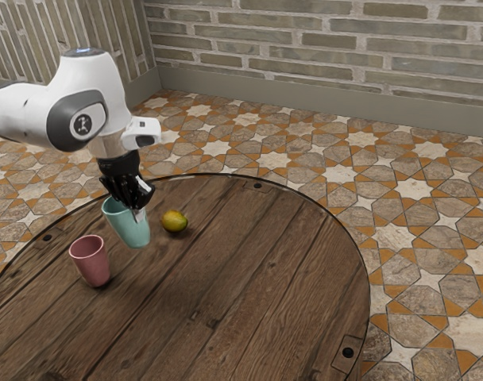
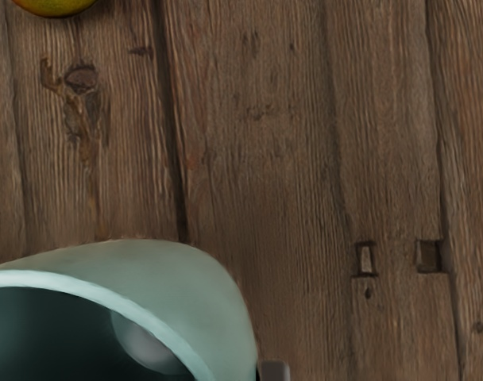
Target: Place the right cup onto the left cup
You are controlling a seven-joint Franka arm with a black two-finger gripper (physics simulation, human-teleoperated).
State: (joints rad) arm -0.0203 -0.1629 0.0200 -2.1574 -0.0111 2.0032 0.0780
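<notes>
Brick wall (image 1: pixel 345 40): well beyond the gripper in the exterior view, grey-brown bricks above a plain grey baseboard (image 1: pixel 305 89).
Patterned floor (image 1: pixel 432 302): below and beyond the gripper's level, tiled in stars and polygons of cream, brown and orange.
Round table (image 1: pixel 249 274): underneath the gripper, dark wooden planks inside a thin dark rim, with small round studs set near the edge.
Arm (image 1: pixel 67 115): white with grey and black parts, reaching in from the exterior view's left and bending down to the gripper.
Gripper (image 1: pixel 138 213): black, low over the table, right at the rim of the teal cup (image 1: pixel 131 229); closed on it, holding the cup.
Teal cup: directly below the gripper and close against it, mouth upward, leaning in the exterior view; contact between base and planks uncertain.
Pink cup (image 1: pixel 94 266): nearer the camera than the gripper and toward the exterior view's left, upright on the table, apart from the teal cup.
Fruit (image 1: pixel 175 221): just beside the gripper on the exterior view's right, yellow-green with an orange tint, resting on the planks near the teal cup.
Teal cup, wrist view: large and close under the gripper, pale rim curving around a dark interior, part of the outer wall in sight.
Fruit, wrist view: farther from the gripper than the teal cup, only a rounded edge in sight.
Planks, wrist view: spread out beneath the gripper, marked by a knot (image 2: pixel 81 78), dark seams and two small rectangular notches (image 2: pixel 429 256), apart from the teal cup.
</notes>
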